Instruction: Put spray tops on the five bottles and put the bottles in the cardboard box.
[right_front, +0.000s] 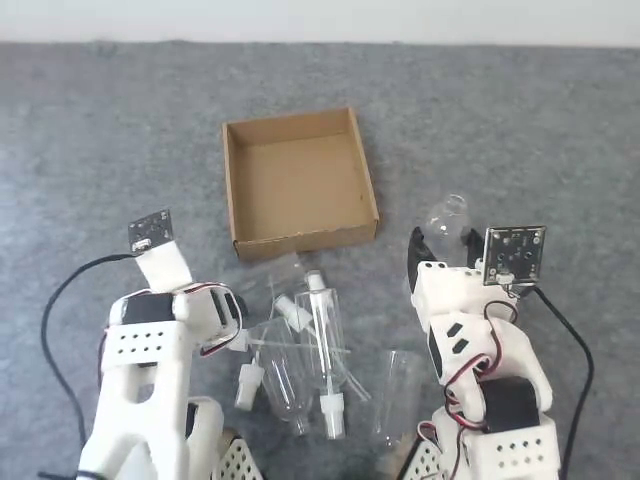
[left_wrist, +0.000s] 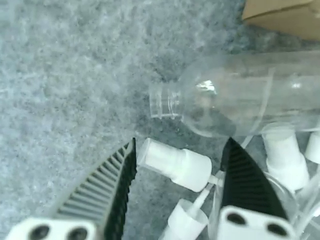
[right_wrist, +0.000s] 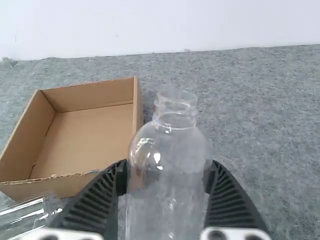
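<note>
Bottle (right_wrist: 167, 145), uncapped, sat clamped between right gripper (right_wrist: 165, 172) jaws. Left gripper (left_wrist: 182, 150) gaped wide astride loose spray top (left_wrist: 175, 165), not gripping. Cardboard box (right_wrist: 85, 135) beyond right gripper held no bottles; judged barely begun.

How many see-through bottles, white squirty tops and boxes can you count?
Clear bottles: 5, with one in the right gripper
White spray tops: at least 4; the pile is tangled
Cardboard box: 1
Total: at least 10
</note>
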